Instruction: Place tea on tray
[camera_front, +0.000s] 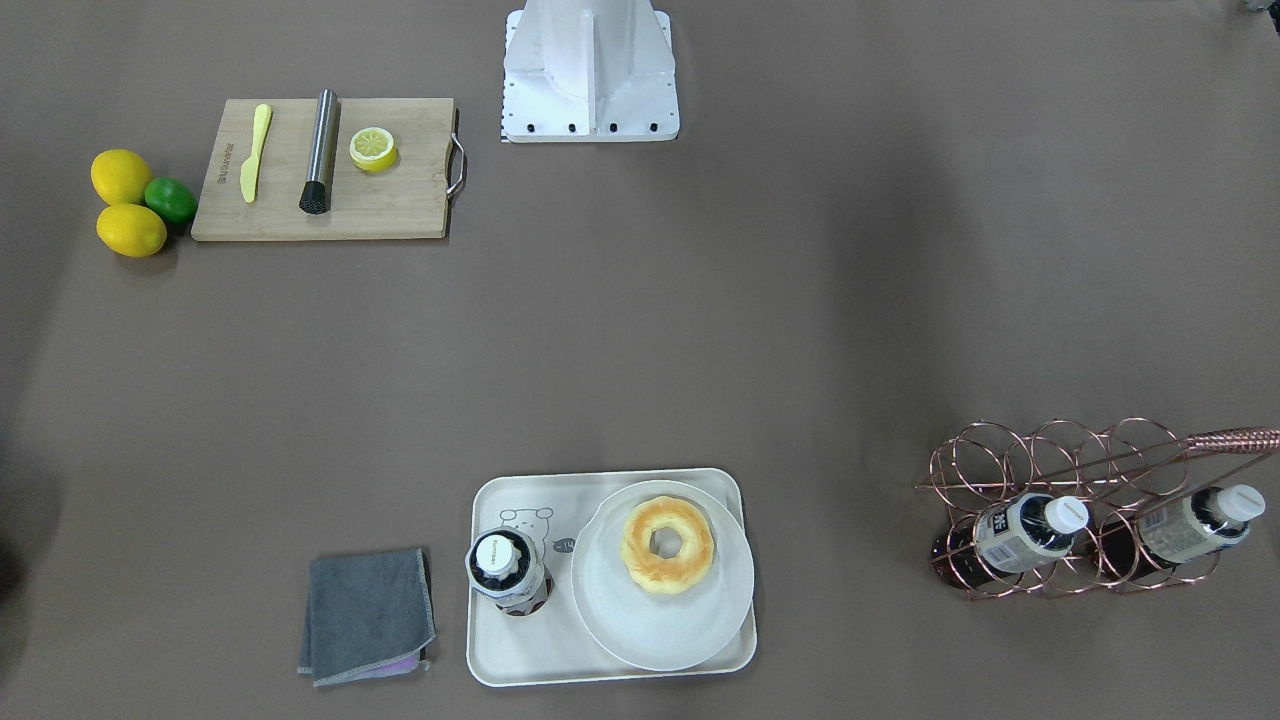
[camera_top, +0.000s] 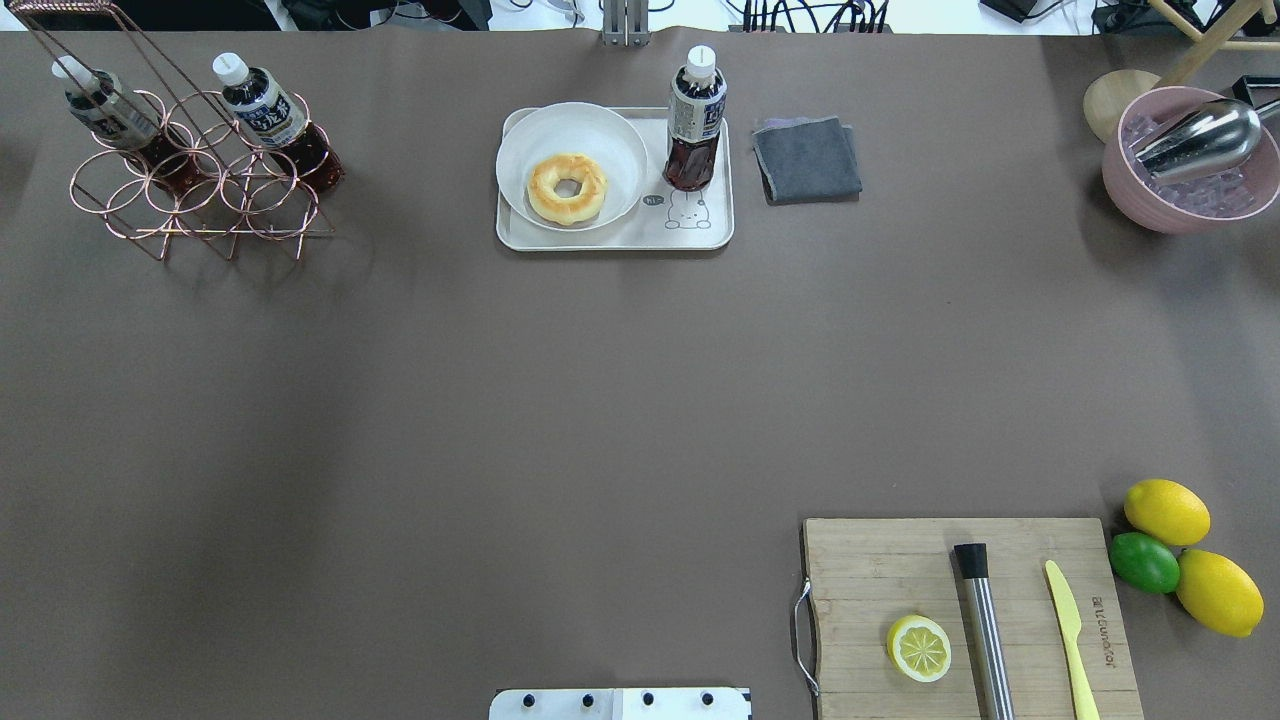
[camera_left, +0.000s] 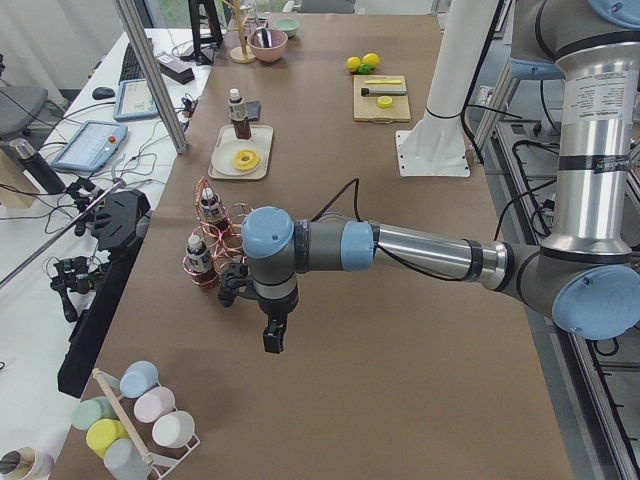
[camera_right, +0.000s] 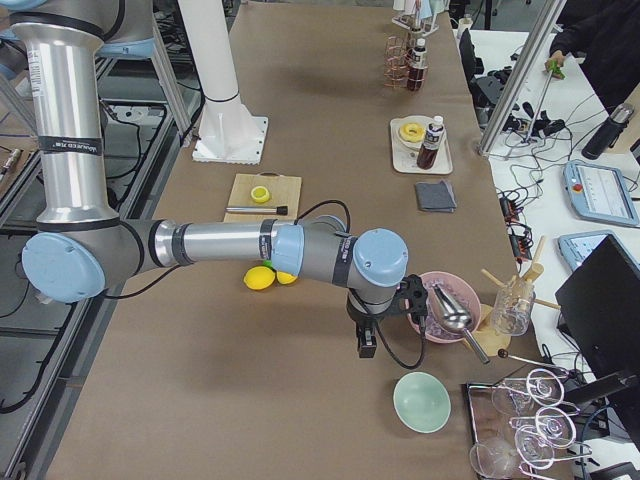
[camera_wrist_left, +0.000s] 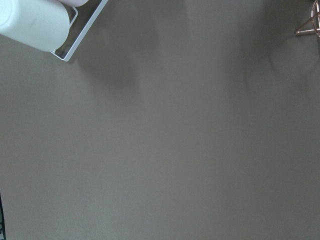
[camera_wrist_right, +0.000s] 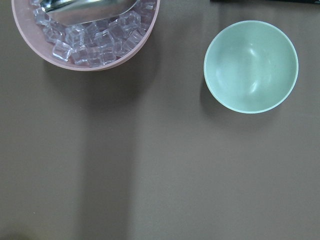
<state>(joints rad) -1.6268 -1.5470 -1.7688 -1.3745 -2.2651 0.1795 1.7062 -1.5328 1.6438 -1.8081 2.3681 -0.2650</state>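
We find the tea (camera_top: 695, 125) upright on the tray (camera_top: 610, 238), at three o'clock of the plate (camera_top: 600, 135) from overhead, so both fit. Whether the left gripper (camera_left: 272, 338) or the right gripper (camera_right: 366, 343) is parted, we cannot tell.

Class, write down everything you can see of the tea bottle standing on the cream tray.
The tea bottle is small and made of clear plastic. It holds dark brown liquid and has a white screw cap and a white-and-dark-blue label around its upper body. It stands upright and capped on the cream tray, at the end nearest the grey cloth, beside the line-drawn bear and next to the round plate. Only the tray appears to touch it, and nothing holds it.
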